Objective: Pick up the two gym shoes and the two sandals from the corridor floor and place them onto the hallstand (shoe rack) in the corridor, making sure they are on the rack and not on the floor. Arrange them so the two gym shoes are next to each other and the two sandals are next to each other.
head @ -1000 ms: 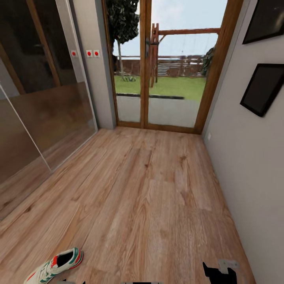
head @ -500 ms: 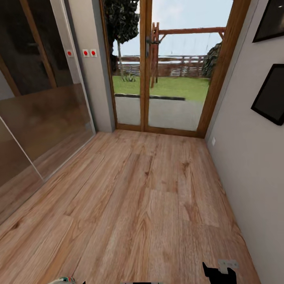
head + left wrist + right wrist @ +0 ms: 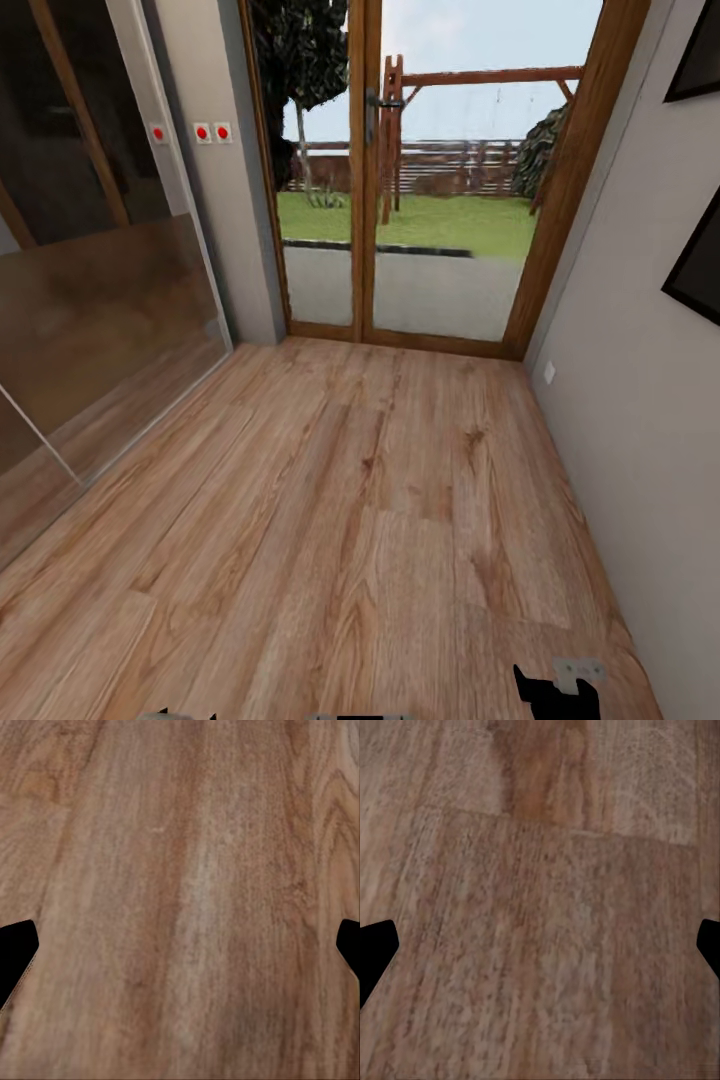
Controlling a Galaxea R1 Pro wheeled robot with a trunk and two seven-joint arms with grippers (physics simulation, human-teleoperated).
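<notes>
corridor floor: light brown wood-grain | door frame: brown wood | wall: pale grey | picture frame: black

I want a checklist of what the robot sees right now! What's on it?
Surface: wood plank floor, bare where shown.
Job's things: nothing seen.
Clutter: nothing seen.
Grippers: left gripper open over floor; right gripper open over floor, nothing between the fingers of either.
Cables: nothing seen.
Surroundings: glass door ahead with garden outside; glass panel on the left; grey wall on the right with dark frame; red switches.
</notes>
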